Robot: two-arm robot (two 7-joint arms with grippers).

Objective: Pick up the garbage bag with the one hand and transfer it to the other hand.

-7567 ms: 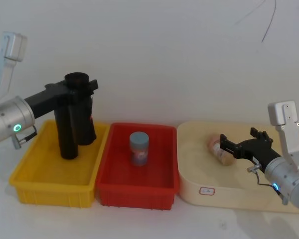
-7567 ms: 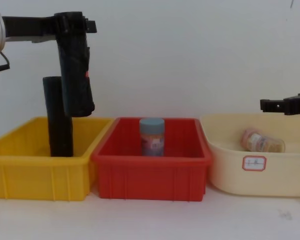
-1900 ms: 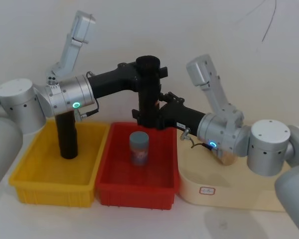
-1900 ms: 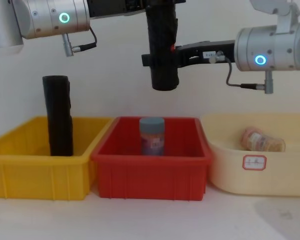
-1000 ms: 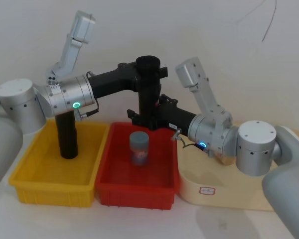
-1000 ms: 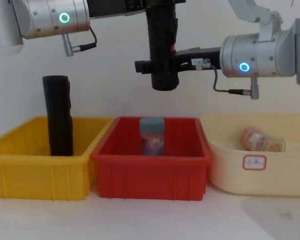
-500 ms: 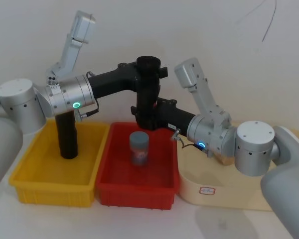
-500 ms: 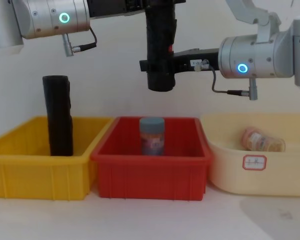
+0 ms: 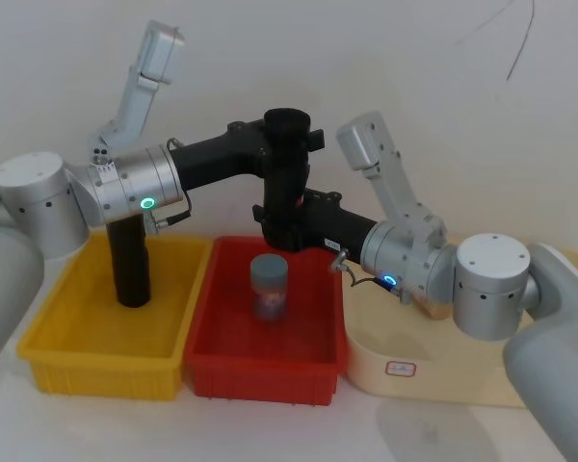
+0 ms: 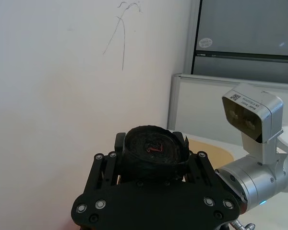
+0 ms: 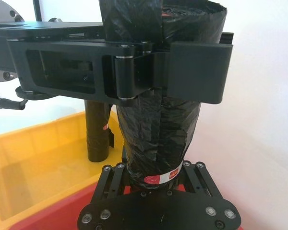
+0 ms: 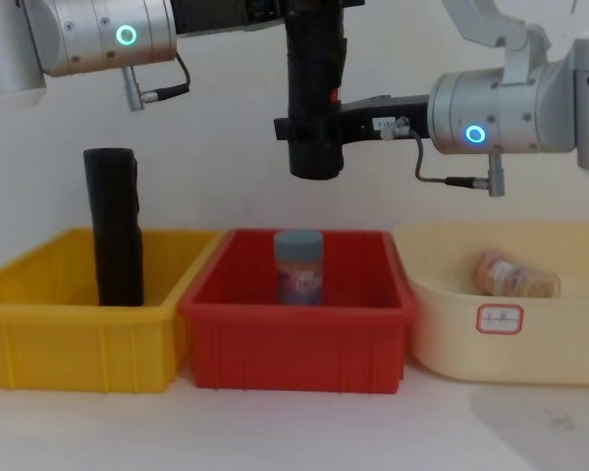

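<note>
**Both pincers closed on the black roll above the red bin**

The garbage bag (image 9: 287, 178), a tall matte-black roll, hung upright in mid-air at the upper centre of the head view, above the back of the red bin (image 9: 267, 364). The left pincer (image 9: 285, 140), on the arm with the teal-green ring, was clamped around the roll near its top; in the left wrist view the fingers pressed against both sides of the roll's open end (image 10: 156, 152). The right pincer (image 9: 279, 226), on the arm with the blue ring, reached in from the right of the frame and was closed around the lower part of the same roll. In the right wrist view its fingers sat tight against the roll (image 11: 158, 124) just beside a white and red label band, with the left pincer's black body (image 11: 120, 64) crossing higher up.

In the chest view the roll (image 12: 314, 93) hung at the upper centre, its lower end well clear of the blue-lidded jar (image 12: 298, 267) standing in the red bin (image 12: 294, 348). A second black roll (image 12: 116, 226) stood upright in the yellow bin (image 12: 79, 348) at the left of the frame. At the right, a cream tray (image 12: 510, 339) held a small jar (image 12: 513, 277) lying on its side. All three containers sat side by side on the white surface (image 12: 294, 432).
</note>
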